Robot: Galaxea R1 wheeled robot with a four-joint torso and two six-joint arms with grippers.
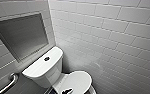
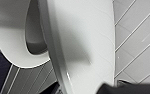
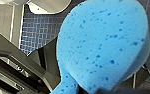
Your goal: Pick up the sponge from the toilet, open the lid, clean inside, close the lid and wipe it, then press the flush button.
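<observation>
While sponge point(image 3: 103, 45) hangs gripped, rail point(image 1: 9, 83) flanks toilet point(image 1: 44, 67).

Place type: we identify a tiled toilet room.
Fixture: white ceramic toilet point(image 1: 44, 68) with a flush button point(image 1: 46, 59) on the tank top, at 6 o'clock in our head view.
Walls: pale rectangular wall tiles point(image 1: 111, 32) in offset courses, from 12 to 4 o'clock.
Rail: metal grab bar point(image 1: 9, 83) at 8 o'clock.
Recess: framed niche point(image 1: 22, 36) at 10 o'clock.
Floor: small dark-blue mosaic tiles point(image 3: 41, 30), seen from our right wrist.
</observation>
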